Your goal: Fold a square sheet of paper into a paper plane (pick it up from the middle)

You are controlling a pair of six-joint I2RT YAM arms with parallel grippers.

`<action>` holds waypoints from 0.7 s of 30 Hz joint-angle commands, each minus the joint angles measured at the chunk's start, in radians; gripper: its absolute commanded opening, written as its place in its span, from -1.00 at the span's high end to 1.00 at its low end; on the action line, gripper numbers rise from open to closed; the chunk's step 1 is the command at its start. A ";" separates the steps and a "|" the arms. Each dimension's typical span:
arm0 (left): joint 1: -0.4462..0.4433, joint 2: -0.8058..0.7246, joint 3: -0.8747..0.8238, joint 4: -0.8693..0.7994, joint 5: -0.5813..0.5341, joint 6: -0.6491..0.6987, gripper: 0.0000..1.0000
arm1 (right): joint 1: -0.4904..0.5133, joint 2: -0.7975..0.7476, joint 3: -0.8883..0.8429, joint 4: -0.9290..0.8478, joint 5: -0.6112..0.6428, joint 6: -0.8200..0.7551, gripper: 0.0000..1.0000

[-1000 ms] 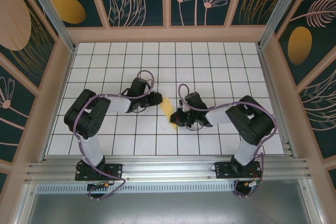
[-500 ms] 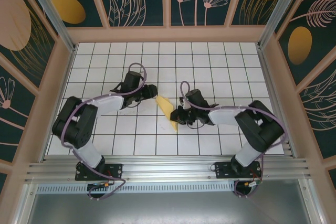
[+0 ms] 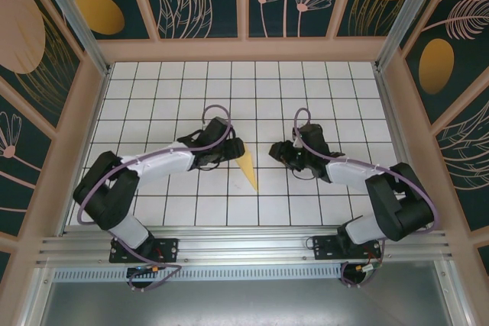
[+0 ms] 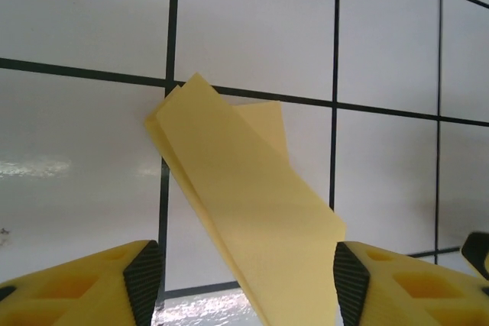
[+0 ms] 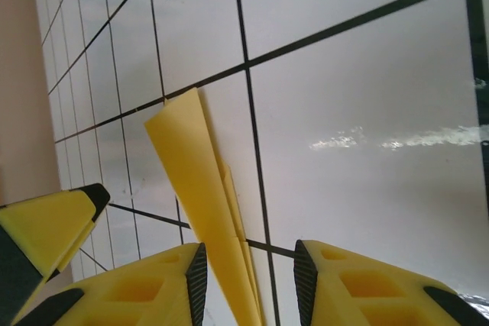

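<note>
The square sheet of paper is folded into a slim yellow paper plane (image 3: 246, 164) that lies on the white grid table (image 3: 183, 97), its point toward the near edge. My left gripper (image 3: 231, 150) is at its wide end, on the left. In the left wrist view the plane (image 4: 244, 204) runs between the open fingers (image 4: 144, 280), touching neither pad. My right gripper (image 3: 280, 152) stands just right of the plane. In the right wrist view the plane (image 5: 195, 173) passes close by the left pad (image 5: 196, 280), with a clear gap to the other pad.
Wooden frame walls (image 3: 88, 112) enclose the table on three sides. A metal rail (image 3: 244, 246) with both arm bases runs along the near edge. The left gripper's yellow finger (image 5: 46, 227) shows at the left of the right wrist view.
Both grippers have opened. The right gripper has pulled back up and to the right, off the plane. The left arm has risen over the plane, whose point now lies uncovered.
</note>
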 commanded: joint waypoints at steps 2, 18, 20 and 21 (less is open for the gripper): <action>-0.050 0.104 0.157 -0.202 -0.153 -0.043 -0.36 | -0.001 -0.005 -0.030 0.036 0.035 0.020 0.24; -0.096 0.220 0.264 -0.270 -0.189 -0.050 -0.26 | 0.011 0.024 -0.048 0.084 -0.001 0.028 0.22; -0.096 0.188 0.227 -0.249 -0.188 -0.051 -0.14 | 0.018 0.031 -0.045 0.086 -0.009 0.028 0.22; -0.096 0.171 0.213 -0.244 -0.193 -0.054 -0.07 | 0.022 0.036 -0.043 0.089 -0.017 0.028 0.22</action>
